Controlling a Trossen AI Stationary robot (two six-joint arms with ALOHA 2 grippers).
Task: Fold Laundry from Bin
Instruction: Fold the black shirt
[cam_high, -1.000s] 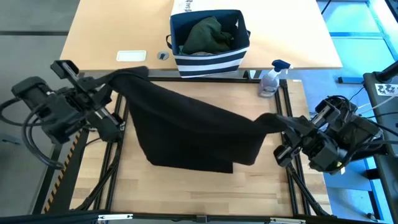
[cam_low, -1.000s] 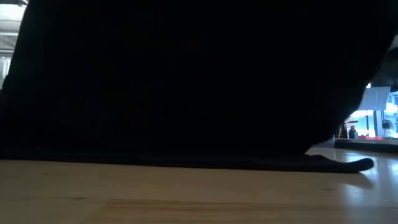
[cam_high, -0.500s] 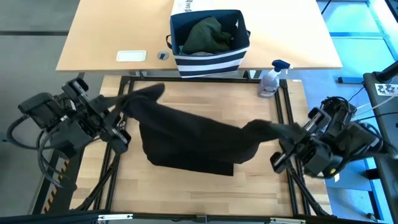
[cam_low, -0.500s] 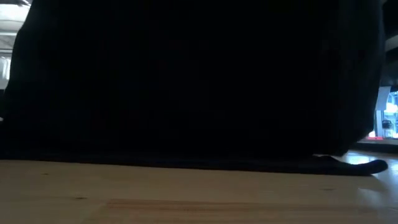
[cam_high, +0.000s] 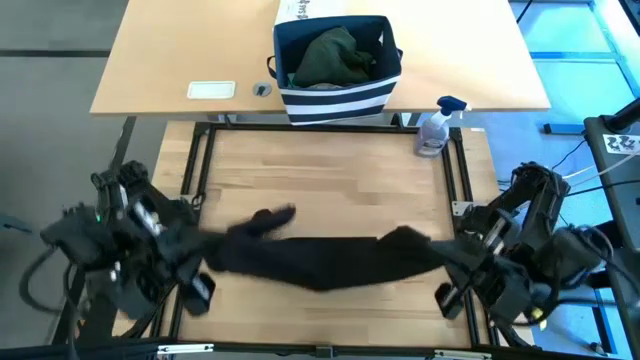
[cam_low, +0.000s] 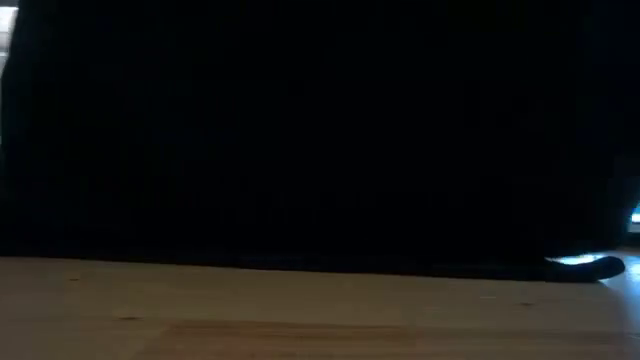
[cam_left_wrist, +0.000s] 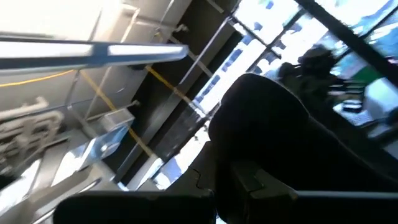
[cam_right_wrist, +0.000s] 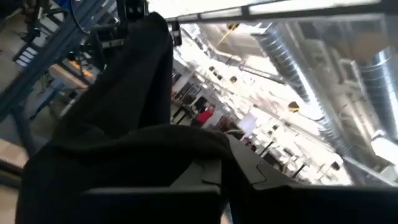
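Two grippers, left gripper (cam_high: 205, 262) and right gripper (cam_high: 448, 262), are clamped on opposite ends of the black garment (cam_high: 320, 260), which sags limp above the table's (cam_high: 320, 170) near side, so corners look the best hold.

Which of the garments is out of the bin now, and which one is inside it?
The black garment is out, stretched between the left gripper and the right gripper over the table. The dark green garment lies in the bin.
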